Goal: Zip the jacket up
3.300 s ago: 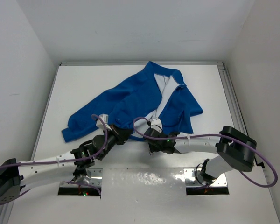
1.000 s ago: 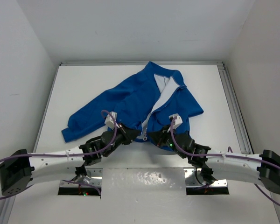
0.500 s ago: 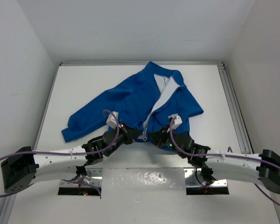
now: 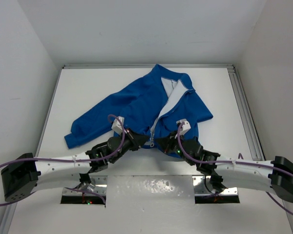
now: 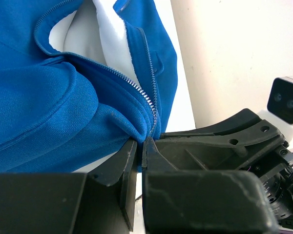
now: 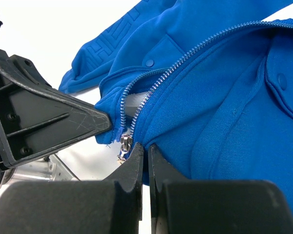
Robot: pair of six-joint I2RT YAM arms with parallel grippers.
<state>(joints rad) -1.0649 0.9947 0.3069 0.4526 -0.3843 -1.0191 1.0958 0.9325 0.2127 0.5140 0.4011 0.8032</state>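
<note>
The jacket (image 4: 136, 105) lies open on the tabletop (image 4: 88, 83). Left of the lower end of the zipper (image 5: 135, 88), the left tool (image 5: 140, 146) pinches the hem. Right of it, the right tool (image 6: 146, 150) pinches the other hem beside the slider (image 6: 124, 145). The cloth looks soft and light, so I would hold it tight near the slider.

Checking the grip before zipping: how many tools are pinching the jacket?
2. The left tool pinches the jacket hem on one side of the zipper, the right tool on the other.
</note>
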